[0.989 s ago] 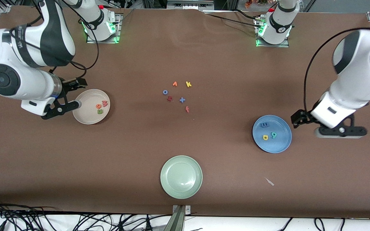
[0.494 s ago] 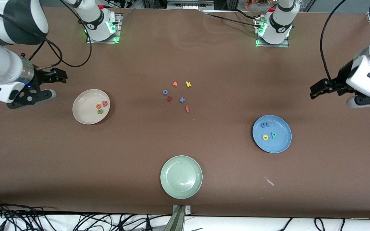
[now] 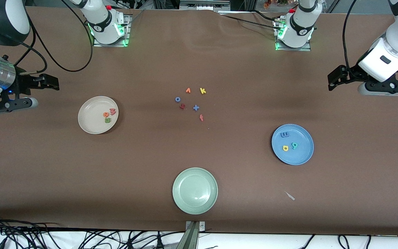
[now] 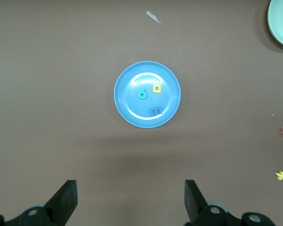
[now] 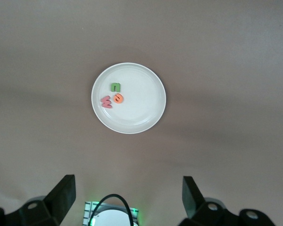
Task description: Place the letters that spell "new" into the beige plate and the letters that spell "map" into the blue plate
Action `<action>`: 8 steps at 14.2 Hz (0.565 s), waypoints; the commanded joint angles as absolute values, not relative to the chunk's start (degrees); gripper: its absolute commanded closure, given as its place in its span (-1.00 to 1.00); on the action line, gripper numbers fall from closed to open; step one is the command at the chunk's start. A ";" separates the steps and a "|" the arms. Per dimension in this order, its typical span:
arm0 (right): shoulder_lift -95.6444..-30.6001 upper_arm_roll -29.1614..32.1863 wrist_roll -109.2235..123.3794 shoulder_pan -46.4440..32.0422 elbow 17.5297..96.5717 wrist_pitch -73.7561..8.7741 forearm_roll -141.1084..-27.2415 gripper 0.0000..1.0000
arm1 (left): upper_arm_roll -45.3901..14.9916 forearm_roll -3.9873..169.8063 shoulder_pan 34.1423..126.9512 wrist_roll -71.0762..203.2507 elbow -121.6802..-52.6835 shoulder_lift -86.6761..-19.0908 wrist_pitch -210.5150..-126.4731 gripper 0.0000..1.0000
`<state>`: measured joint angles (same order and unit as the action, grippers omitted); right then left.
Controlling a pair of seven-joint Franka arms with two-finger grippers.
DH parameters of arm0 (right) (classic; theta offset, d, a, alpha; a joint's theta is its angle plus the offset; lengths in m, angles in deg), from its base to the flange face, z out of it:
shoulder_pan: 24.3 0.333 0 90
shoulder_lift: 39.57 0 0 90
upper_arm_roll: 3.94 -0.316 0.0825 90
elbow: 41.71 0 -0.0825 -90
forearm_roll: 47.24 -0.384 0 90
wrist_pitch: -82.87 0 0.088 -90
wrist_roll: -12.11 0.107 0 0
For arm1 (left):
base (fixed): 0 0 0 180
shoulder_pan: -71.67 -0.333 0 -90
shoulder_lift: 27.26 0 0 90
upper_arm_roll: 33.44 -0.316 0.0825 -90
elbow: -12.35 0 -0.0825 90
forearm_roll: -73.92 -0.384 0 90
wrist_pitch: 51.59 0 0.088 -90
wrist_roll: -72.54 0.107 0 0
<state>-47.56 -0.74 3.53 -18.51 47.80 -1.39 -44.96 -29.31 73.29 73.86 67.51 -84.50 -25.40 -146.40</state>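
We read foam letters only: a green n (image 5: 115,87), orange e (image 5: 119,98) and red w (image 5: 106,101) in the beige plate (image 5: 146,101); a blue m (image 4: 155,111), yellow a (image 4: 157,88) and teal p (image 4: 142,94) in the blue plate (image 4: 127,101); a yellow k (image 3: 202,91) and blue o (image 3: 178,99) on the table (image 3: 247,193).

A pale green plate (image 3: 195,190) sits nearest the front camera; six stray letters (image 3: 190,103) lie mid-table.

A high front camera faced the arm bases; each wrist camera looked down from well above, the left seeing the blue plate (image 4: 147,101) and the right the beige plate (image 5: 129,98).
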 commanded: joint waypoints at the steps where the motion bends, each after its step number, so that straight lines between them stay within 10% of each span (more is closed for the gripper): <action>1: -45.46 -2.96 6.12 -19.64 49.26 -2.30 -45.14 -1.00 | -30.98 74.62 73.87 70.16 -86.97 -23.04 -148.45 -1.00; 8: -43.88 -3.59 15.63 -21.31 49.00 -2.04 -46.71 -1.00 | -30.62 73.83 74.13 69.81 -81.34 -26.65 -144.76 -1.00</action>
<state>-45.59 -2.34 14.36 -20.07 47.80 -1.66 -45.47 -30.50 73.29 73.86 68.56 -84.18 -25.19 -146.77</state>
